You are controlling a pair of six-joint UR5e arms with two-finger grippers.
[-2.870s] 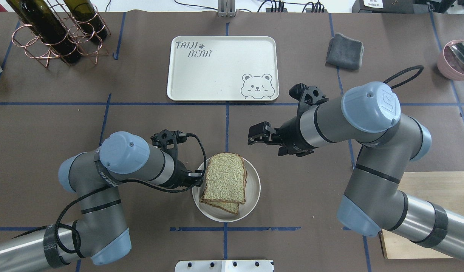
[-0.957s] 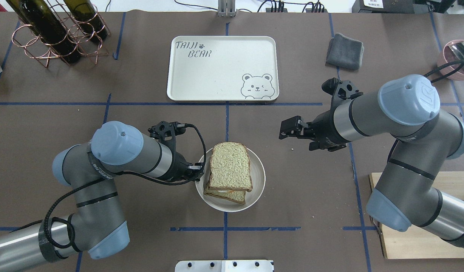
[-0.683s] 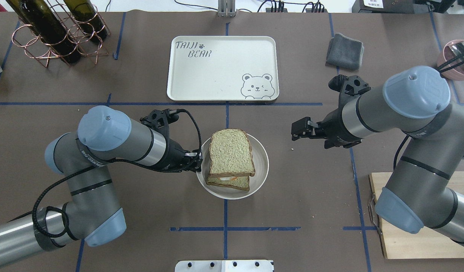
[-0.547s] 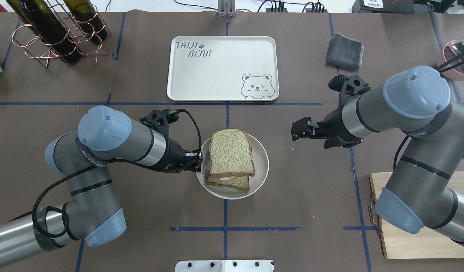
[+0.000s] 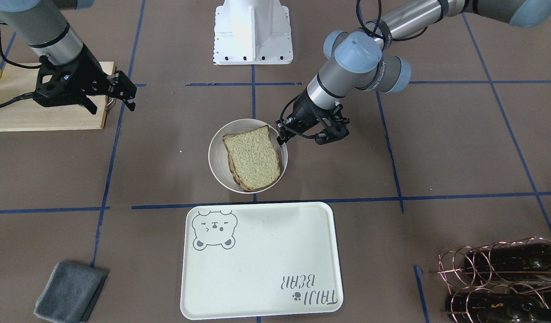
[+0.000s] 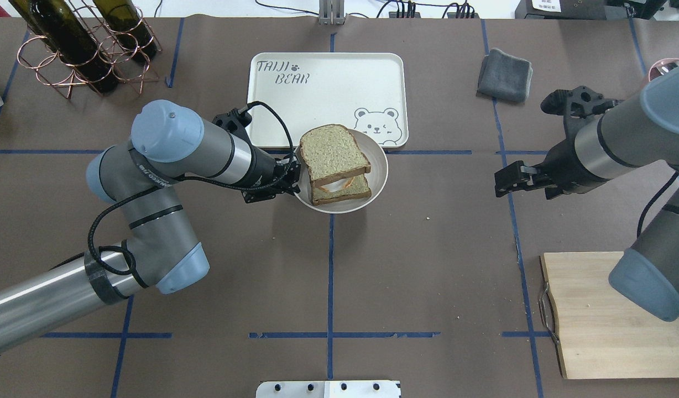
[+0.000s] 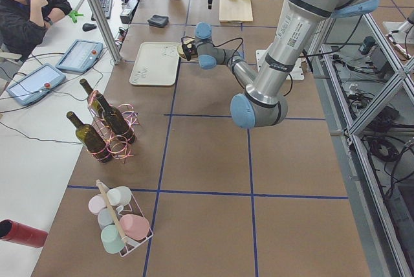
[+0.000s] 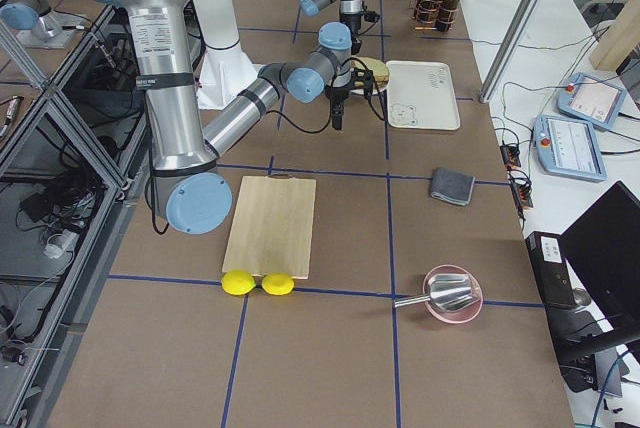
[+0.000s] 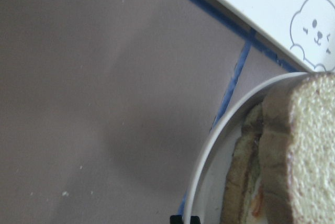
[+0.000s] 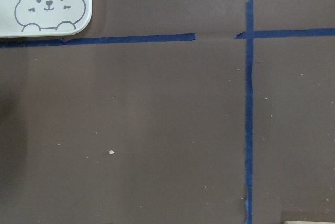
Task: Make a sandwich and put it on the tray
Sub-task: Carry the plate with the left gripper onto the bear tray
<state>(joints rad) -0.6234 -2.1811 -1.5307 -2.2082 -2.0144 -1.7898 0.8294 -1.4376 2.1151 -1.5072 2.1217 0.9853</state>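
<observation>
1. Starting with the sandwich (image 6: 334, 148): two speckled tan slices stacked on the round cream plate (image 6: 379, 171), with white egg and a streak of orange between them at the near edge.
2. Placing that plate: short of the tray (image 5: 257, 260) in the front view, yet overlapping the tray's bear corner in the overhead view (cannot tell whether resting on the table or held above it).
3. Pinched onto the plate's rim, the left gripper (image 5: 282, 133), jaws closed down on that thin edge.
4. Over to the right gripper (image 5: 131, 96): jaws apart, nothing between them, well apart from the plate, near the handle end of the wooden cutting board (image 6: 605, 315).
5. Underneath it all, a brown table cover (image 6: 428, 265) gridded with blue tape (image 6: 330, 276) and dotted with pale crumbs (image 10: 111, 152).
6. Scattered on it:
   - a folded grey cloth (image 6: 505, 74)
   - dark wine bottles (image 6: 68, 33) in a copper wire rack (image 6: 46, 66)
   - a pink bowl (image 8: 452, 296) with a metal scoop (image 8: 425, 298)
   - two yellow round things (image 8: 255, 283) at the board's end
   - pastel cups (image 7: 119, 220)
7. Beyond the far edge, a white bench with tablets (image 7: 77, 54) and a seated operator (image 7: 26, 5) in black.
8. Hard to read:
   - lower slice mostly covered by the upper
   - left fingertips buried under the wrist overhead, and only a dark sliver at the bottom edge of the left wrist view
   - right wrist view giving table, tape and the tray's bear corner, no fingers
   - pink bowl cut off behind the right arm overhead
</observation>
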